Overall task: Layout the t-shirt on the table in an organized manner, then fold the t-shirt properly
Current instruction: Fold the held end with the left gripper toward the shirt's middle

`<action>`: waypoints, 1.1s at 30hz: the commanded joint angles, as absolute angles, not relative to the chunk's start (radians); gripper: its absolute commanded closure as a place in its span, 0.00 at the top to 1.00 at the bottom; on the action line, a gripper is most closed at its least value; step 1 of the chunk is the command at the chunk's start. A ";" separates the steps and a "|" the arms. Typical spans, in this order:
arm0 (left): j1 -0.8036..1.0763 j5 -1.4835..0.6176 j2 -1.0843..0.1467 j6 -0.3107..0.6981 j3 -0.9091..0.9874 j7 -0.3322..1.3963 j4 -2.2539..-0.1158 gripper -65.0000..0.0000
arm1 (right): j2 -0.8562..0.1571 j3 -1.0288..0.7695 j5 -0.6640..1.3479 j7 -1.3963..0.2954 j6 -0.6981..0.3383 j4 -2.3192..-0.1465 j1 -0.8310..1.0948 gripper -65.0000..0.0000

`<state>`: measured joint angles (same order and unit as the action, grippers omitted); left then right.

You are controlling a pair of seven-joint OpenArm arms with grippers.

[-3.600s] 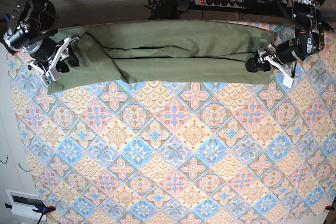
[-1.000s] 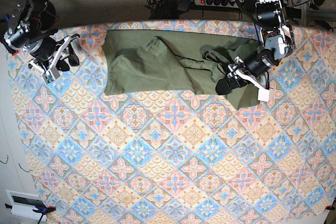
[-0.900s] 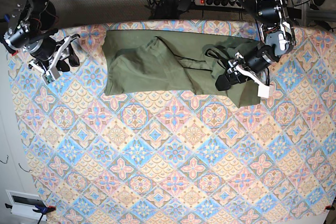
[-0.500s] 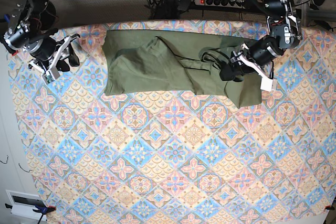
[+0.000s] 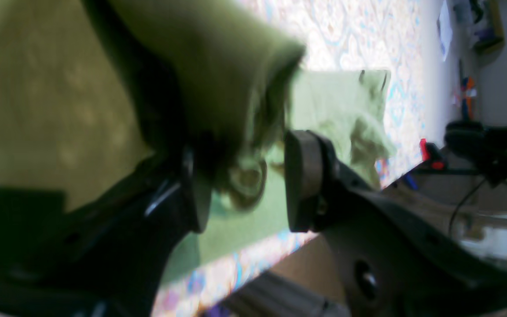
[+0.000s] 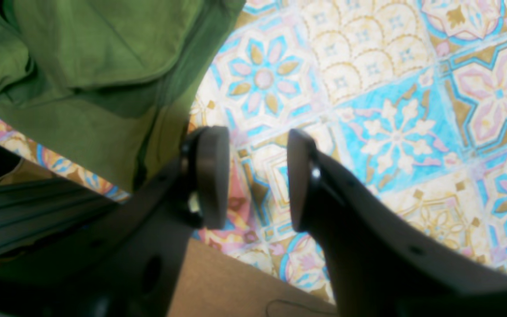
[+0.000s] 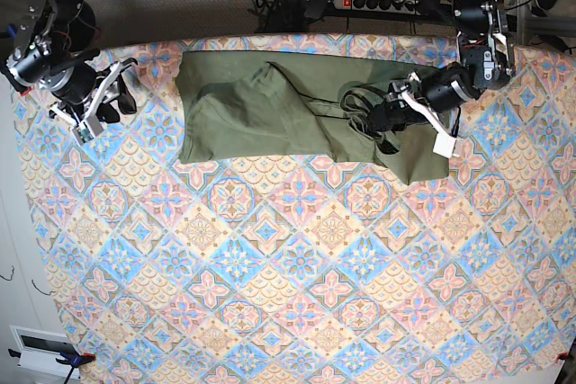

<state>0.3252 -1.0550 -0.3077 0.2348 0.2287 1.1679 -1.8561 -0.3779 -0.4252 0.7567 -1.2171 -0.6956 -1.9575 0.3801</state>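
Along the far edge of the table [image 7: 270,249]: t-shirt [image 7: 261,105], olive-green, rumpled, folds bunched. Left gripper [image 7: 389,116] over its right end, fingers parted around lifted cloth. Right gripper [image 7: 112,96] parted, empty, near the left edge.

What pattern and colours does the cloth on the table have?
The table shows floral diamond tiles in blue, pink, orange and cream, best seen in the base view.

The left wrist view is blurred throughout: the t-shirt [image 5: 218,79] bunches between the fingers [image 5: 304,180], and whether they pinch it cannot be told. In the base view the left gripper [image 7: 385,120] covers part of the shirt near the worktop's [image 7: 297,294] far edge. The shirt's collar label cannot be made out.
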 commanded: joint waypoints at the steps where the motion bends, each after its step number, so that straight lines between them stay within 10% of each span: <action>1: 0.334 -1.075 -0.340 0.240 0.236 1.158 -1.893 0.39 | -0.395 -0.433 0.768 -1.201 -0.698 -1.974 0.375 0.33; 18: 0.450 -0.855 -0.519 0.234 0.211 1.152 -2.054 0.40 | -0.394 -0.430 0.768 -1.199 -0.698 -1.974 0.374 0.33; 33: 0.364 -0.286 -0.618 0.234 -0.266 1.058 -2.069 0.40 | -0.377 -0.430 0.768 -1.199 -0.698 -1.972 0.369 0.33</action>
<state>0.3679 -0.2863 -0.6029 0.2382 -0.2718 1.0737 -2.0567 -0.3603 -0.4232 0.7563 -1.2171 -0.6956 -1.9572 0.3759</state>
